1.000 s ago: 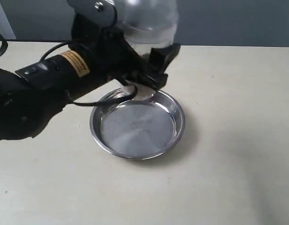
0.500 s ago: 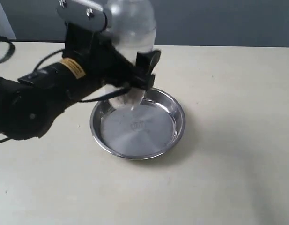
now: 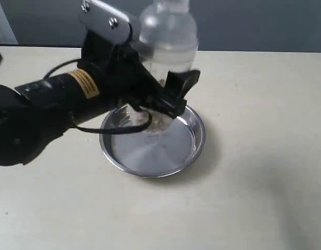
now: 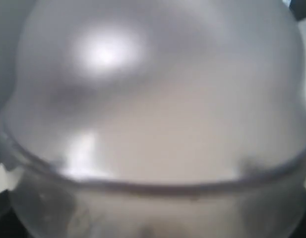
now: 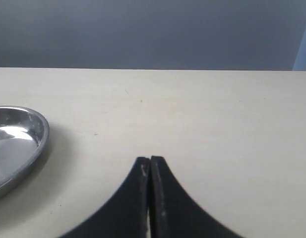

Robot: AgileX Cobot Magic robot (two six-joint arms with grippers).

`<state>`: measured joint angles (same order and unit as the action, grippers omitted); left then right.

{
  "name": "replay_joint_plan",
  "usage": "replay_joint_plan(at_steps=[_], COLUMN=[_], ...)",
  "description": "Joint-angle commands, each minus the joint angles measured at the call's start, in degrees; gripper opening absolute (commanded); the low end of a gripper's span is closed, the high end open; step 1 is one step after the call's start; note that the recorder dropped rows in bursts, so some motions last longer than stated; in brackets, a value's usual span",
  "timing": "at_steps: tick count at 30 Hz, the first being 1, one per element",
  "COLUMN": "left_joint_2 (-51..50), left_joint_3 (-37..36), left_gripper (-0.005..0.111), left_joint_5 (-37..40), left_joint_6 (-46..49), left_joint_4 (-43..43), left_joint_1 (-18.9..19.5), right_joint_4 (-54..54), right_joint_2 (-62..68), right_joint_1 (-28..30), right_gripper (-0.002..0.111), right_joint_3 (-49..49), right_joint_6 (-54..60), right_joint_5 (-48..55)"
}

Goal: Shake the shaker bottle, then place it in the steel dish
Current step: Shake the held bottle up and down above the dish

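Note:
The shaker bottle (image 3: pixel 168 39), frosted clear plastic with its small cap on top, is held upright over the far half of the steel dish (image 3: pixel 199 140). My left gripper (image 3: pixel 163 96) is shut on the bottle's lower body, and one black finger (image 3: pixel 182 84) shows on its right side. Brown granules show through the bottle's base; I cannot tell whether the base touches the dish floor. In the left wrist view the blurred bottle (image 4: pixel 153 119) fills the picture. My right gripper (image 5: pixel 150 161) is shut on nothing, over bare table to the side of the dish (image 5: pixel 14 144).
The black left arm (image 3: pixel 51 104) with a yellow label reaches in from the left over the cream table (image 3: pixel 254 198). A grey wall (image 3: pixel 264 23) runs behind the table's far edge.
The bottle has stayed in about the same place over the dish, only slightly lower. The right gripper's earlier state is not shown.

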<state>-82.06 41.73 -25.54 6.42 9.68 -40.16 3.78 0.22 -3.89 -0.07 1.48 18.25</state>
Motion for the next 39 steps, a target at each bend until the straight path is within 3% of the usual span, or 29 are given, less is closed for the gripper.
replay_joint_plan(at_steps=[1,5,6,10,14,18,22,25,27,31,33,36,37,39], left_joint_2=[-5.48,0.92,1.63,-5.75,1.40,-4.82,4.07,0.29,-5.07,2.74,5.89,-0.92,-2.03,0.80], left_joint_3=[-2.46,0.62,1.09,-2.03,1.07,-0.62,3.72,0.77,-2.00,1.36,2.32,-3.18,-3.99,-3.09], left_gripper=[0.000,0.000,0.000,0.000,0.000,0.000,0.000,0.000,0.000,0.000,0.000,0.000,0.000,0.000], left_joint_5=[-1.63,-7.52,-7.27,-4.21,-7.41,-3.52,-7.51,-1.42,-1.27,-7.39,-4.90,-1.95,-3.02,-6.35], left_joint_6=[3.51,2.31,3.54,7.57,7.39,9.10,9.07,9.26,7.06,5.06,6.31,6.16,4.66,1.69], left_joint_4=[12.92,1.59,1.66,15.51,2.80,12.80,1.80,11.62,16.22,1.63,4.00,14.91,15.47,7.35], left_joint_1=[1.88,-0.87,-1.05,0.44,-2.23,-0.34,-2.86,-0.22,0.95,-1.42,-1.51,0.67,0.54,-0.66], right_joint_4=[-0.07,-0.07,-0.07,-0.07,-0.07,-0.07,-0.07,-0.07,-0.07,-0.07,-0.07,-0.07,-0.07,-0.07], right_joint_2=[-0.22,-0.22,-0.22,-0.22,-0.22,-0.22,-0.22,-0.22,-0.22,-0.22,-0.22,-0.22,-0.22,-0.22], right_joint_1=[-0.20,-0.20,-0.20,-0.20,-0.20,-0.20,-0.20,-0.20,-0.20,-0.20,-0.20,-0.20,-0.20,-0.20], right_gripper=[-0.001,-0.001,-0.001,-0.001,-0.001,-0.001,-0.001,-0.001,-0.001,-0.001,-0.001,-0.001,-0.001,-0.001], right_joint_3=[0.07,0.07,0.07,0.07,0.07,0.07,0.07,0.07,0.07,0.07,0.07,0.07,0.07,0.07], right_joint_6=[0.01,0.01,0.01,0.01,0.01,0.01,0.01,0.01,0.01,0.01,0.01,0.01,0.01,0.01], right_joint_5=[-0.79,-0.79,-0.79,-0.79,-0.79,-0.79,-0.79,-0.79,-0.79,-0.79,-0.79,-0.79,-0.79,-0.79])
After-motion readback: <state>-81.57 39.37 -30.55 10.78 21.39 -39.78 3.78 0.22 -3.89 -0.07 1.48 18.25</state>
